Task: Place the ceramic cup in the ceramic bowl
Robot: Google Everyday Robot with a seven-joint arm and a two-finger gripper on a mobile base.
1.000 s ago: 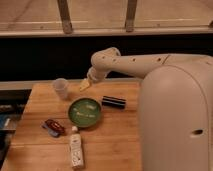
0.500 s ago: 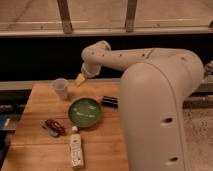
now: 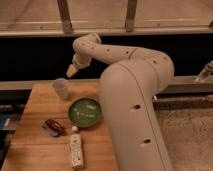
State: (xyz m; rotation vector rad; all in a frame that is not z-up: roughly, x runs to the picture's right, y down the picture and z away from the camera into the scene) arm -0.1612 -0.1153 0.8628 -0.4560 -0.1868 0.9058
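The ceramic cup (image 3: 60,88) is small, pale and tapered, and stands upright at the back left of the wooden table (image 3: 35,140). The ceramic bowl (image 3: 85,112) is round, green and shallow, and sits in front of and to the right of the cup. My gripper (image 3: 71,72) hangs at the end of the white arm, above and a little to the right of the cup, apart from it, pointing down-left. It holds nothing that I can see.
A white bottle with a label (image 3: 76,149) lies near the table's front edge. A red and dark packet (image 3: 52,127) lies left of the bowl. My large white arm body (image 3: 135,110) covers the table's right side. A dark ledge runs behind.
The arm has swung left, carrying the gripper from above the bowl's back edge to just above and right of the cup. The objects have not moved.
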